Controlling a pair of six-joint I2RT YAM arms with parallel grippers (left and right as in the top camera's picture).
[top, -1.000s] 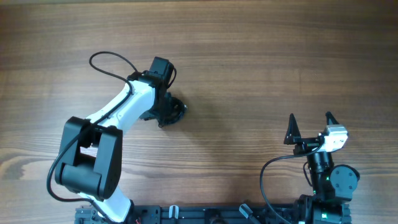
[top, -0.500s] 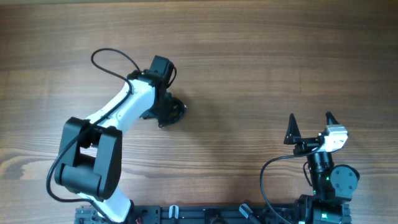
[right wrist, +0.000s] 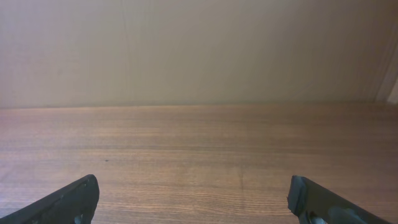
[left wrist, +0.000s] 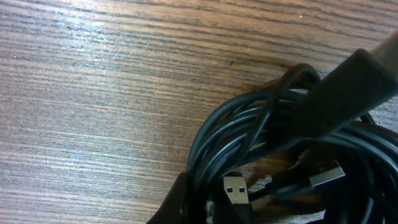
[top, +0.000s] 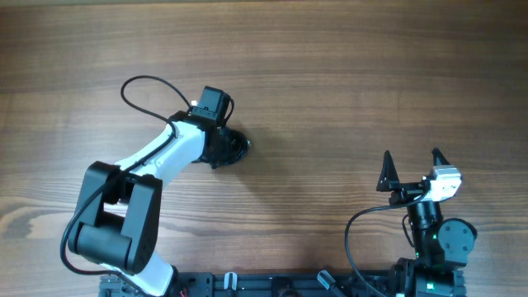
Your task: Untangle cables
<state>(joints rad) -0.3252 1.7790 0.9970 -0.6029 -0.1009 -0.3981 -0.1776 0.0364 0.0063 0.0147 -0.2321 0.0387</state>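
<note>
The cables (top: 238, 146) are a small dark bundle of thin black cords on the wooden table, left of centre. In the left wrist view the cables (left wrist: 249, 118) fill the lower right as looped cords with two USB plugs showing. My left gripper (top: 223, 147) is down on the bundle. Its fingers (left wrist: 249, 165) sit on either side of several cords and grip them. My right gripper (top: 411, 165) is open and empty near the front right, far from the cables. Its fingers show at the bottom corners of the right wrist view (right wrist: 193, 199).
The left arm's own thicker black cable (top: 153, 87) loops over the table behind the arm. The wooden table (top: 346, 74) stretches bare to the right and back. The arm bases stand at the front edge.
My left gripper has moved down a little and closed, and the bundle has stayed about where it was. The right arm has not moved.
</note>
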